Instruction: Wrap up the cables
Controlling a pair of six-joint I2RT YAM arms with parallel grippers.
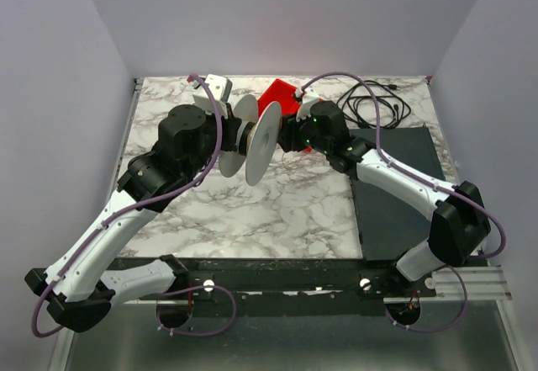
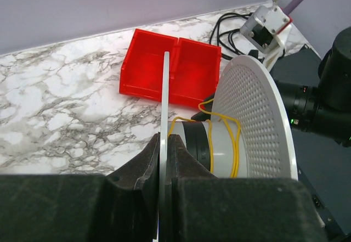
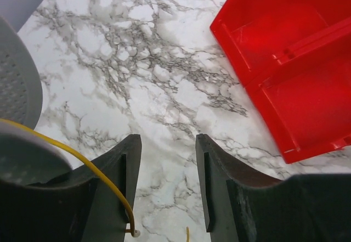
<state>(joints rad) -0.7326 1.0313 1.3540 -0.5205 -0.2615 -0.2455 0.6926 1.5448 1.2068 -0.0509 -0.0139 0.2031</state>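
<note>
Spool [image 2: 252,116], centre frame: my left claw [image 2: 163,143] pinches only its thin flange edge, so it may twist out. Red bin [image 2: 143,88], upper centre: both compartments empty. Yellow wire [image 2: 237,143] sits slack round the hub, its tail passing my spread right claw [image 3: 167,181] ungripped. The loops could slip off.
</note>
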